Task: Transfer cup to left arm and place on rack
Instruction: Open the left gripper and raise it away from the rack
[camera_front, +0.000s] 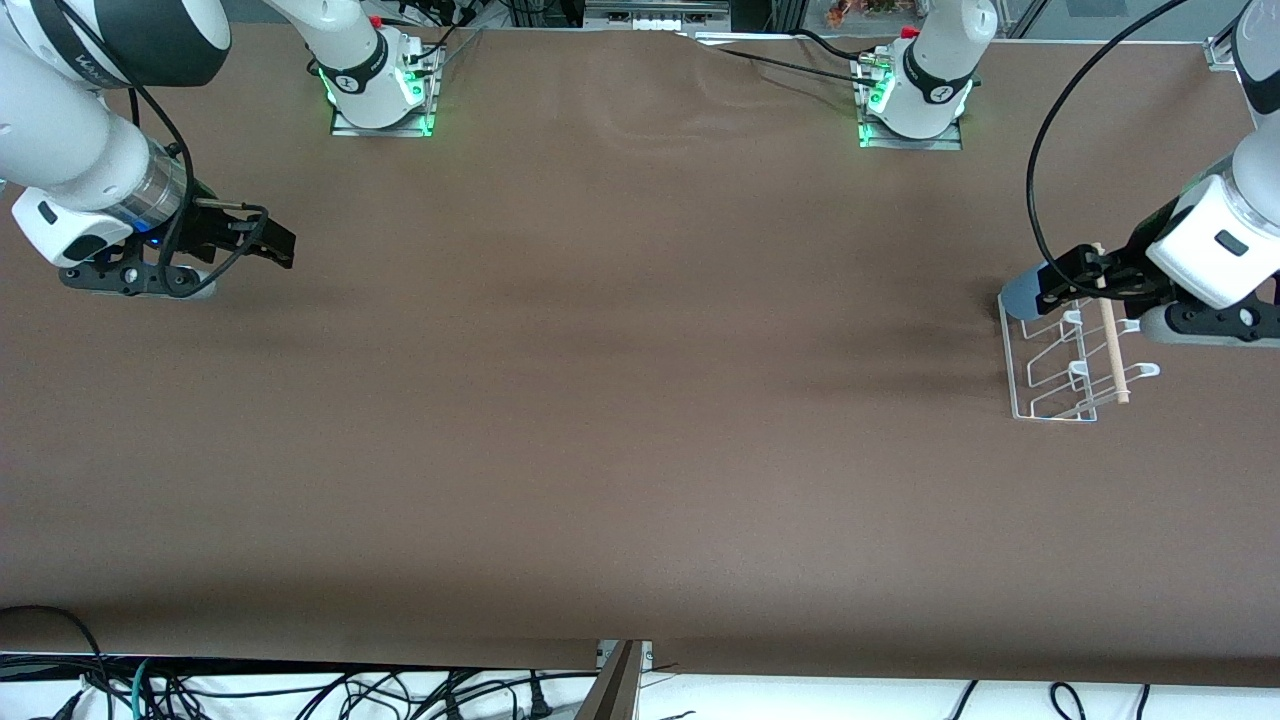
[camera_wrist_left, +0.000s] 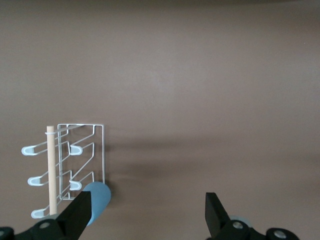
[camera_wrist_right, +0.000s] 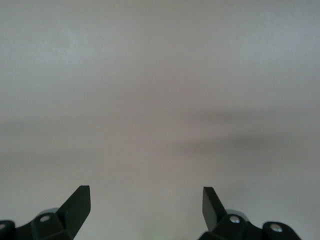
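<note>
1. While the left pincer (camera_front: 1075, 275) is hovering over the rack (camera_front: 1060, 365) at the left arm's end of the desk (camera_front: 620, 400), its fingers are standing wide apart and gripping nothing.
2. Lying at the rack's end farther from the front camera, the cup (camera_front: 1022, 293) is showing as a light-blue shape, partly hidden by a finger; which way it is pointing cannot be told.
3. Running across the rack, the wooden rod (camera_front: 1112, 335) is pointing toward the front camera.
4. Both the front view and the left wrist view are showing the cup (camera_wrist_left: 96, 200) touching the rack (camera_wrist_left: 82, 160) at its corner.
5. Waiting over bare desk, the right pincer (camera_front: 270, 245) is holding its fingers spread and empty.
</note>
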